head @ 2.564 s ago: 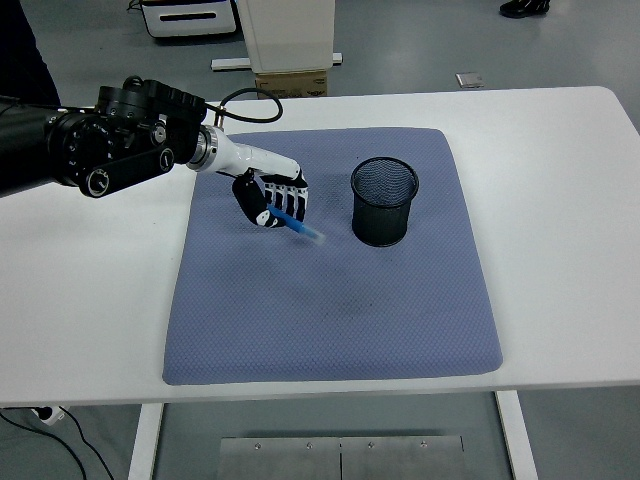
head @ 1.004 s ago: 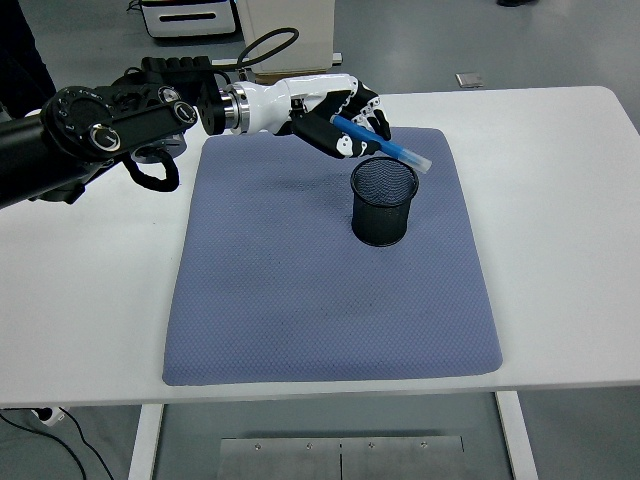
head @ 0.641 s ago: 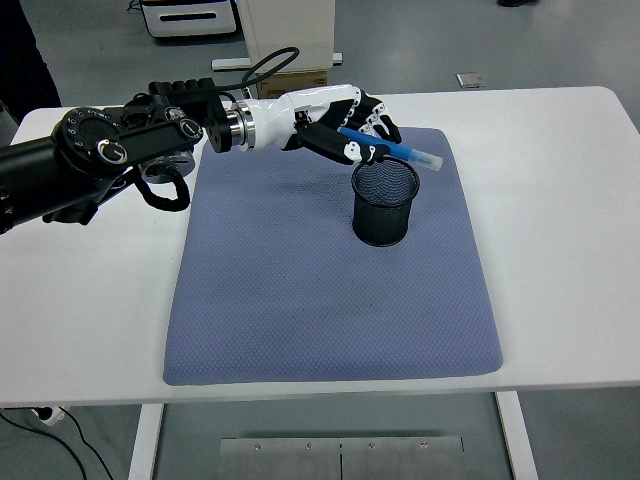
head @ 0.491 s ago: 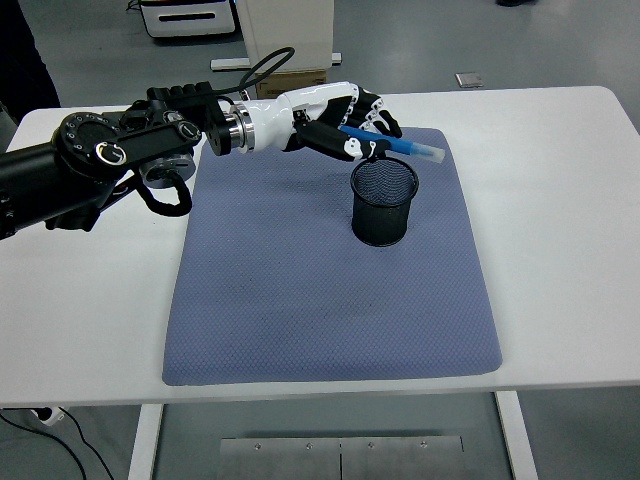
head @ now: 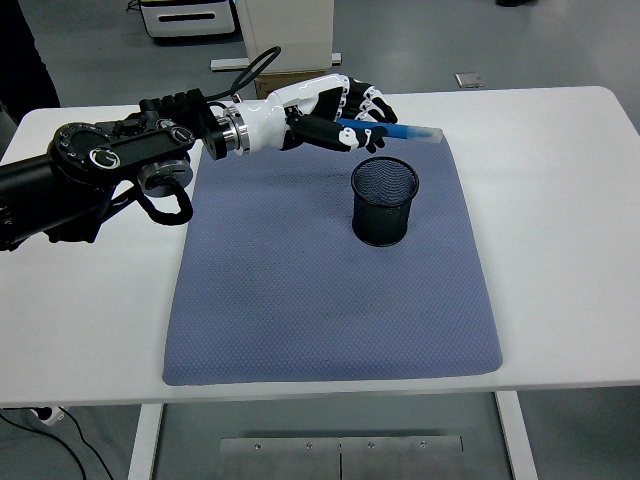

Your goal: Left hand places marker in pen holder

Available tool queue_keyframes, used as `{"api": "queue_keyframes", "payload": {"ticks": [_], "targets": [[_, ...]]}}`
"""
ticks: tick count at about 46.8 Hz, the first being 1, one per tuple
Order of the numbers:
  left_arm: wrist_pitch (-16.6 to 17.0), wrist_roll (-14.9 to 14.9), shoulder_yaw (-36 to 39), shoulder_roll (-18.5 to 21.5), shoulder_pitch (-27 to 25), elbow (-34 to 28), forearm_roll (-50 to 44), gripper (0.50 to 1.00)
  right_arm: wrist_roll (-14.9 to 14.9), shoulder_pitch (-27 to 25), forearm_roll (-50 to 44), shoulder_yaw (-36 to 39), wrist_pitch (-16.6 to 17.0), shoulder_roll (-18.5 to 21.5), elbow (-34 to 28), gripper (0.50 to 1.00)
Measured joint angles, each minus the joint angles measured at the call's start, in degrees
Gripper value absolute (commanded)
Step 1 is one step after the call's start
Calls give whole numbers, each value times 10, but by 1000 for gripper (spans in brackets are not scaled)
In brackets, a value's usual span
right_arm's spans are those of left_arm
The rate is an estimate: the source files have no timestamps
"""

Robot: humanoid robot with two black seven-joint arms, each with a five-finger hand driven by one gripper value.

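Holding the blue marker [head: 395,130] in a closed grip, the left robot hand [head: 345,112] hangs above the far side of the mat, just behind the pen holder [head: 384,201]. The marker lies nearly level, its pale tip pointing right and projecting past the holder's far rim rather than down into the opening. The right arm is not in view.

Risk assessment: as the marker sits now, a release would likely lay it across the rim or drop it behind the holder onto the mat [head: 330,290]. Cause: the shaft is close to horizontal and the tip is not centred over the mouth. In my judgement the wrist must tip the marker toward vertical first. A second hazard is contact: the holder is a light, free-standing cup, and a knock from the fingers or marker during tilting could slide or topple it.

Materials noted: the holder is a black wire-mesh cylinder, open-topped, with a solid-looking rim and base band; it stands upright. The mat is a blue-grey rectangular pad with rounded corners and a fine dimpled weave, likely offering some grip. It covers the middle of the smooth white tabletop [head: 560,200]. The marker is a slim, smooth plastic barrel. The robot hand has a white shell with black jointed fingers.
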Motion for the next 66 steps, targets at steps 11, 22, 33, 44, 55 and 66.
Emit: {"api": "queue_keyframes", "payload": {"ticks": [11, 22, 33, 44, 55, 66], "targets": [[14, -6, -24, -8, 28, 0, -29, 500, 0, 0, 0, 0, 1, 0, 0, 1000], [31, -24, -40, -25, 48, 0, -34, 500, 0, 0, 0, 0, 1, 0, 0, 1000], [42, -31, -52, -43, 66, 1, -53, 500, 0, 0, 0, 0, 1, 0, 0, 1000], [46, -31, -56, -68, 85, 12, -68, 500, 0, 0, 0, 0, 1, 0, 0, 1000], [46, -30, -57, -94, 99, 34, -79, 500, 0, 0, 0, 0, 0, 0, 0, 1000], [48, -30, -57, -116, 107, 59, -82, 500, 0, 0, 0, 0, 0, 0, 0, 1000]]}}
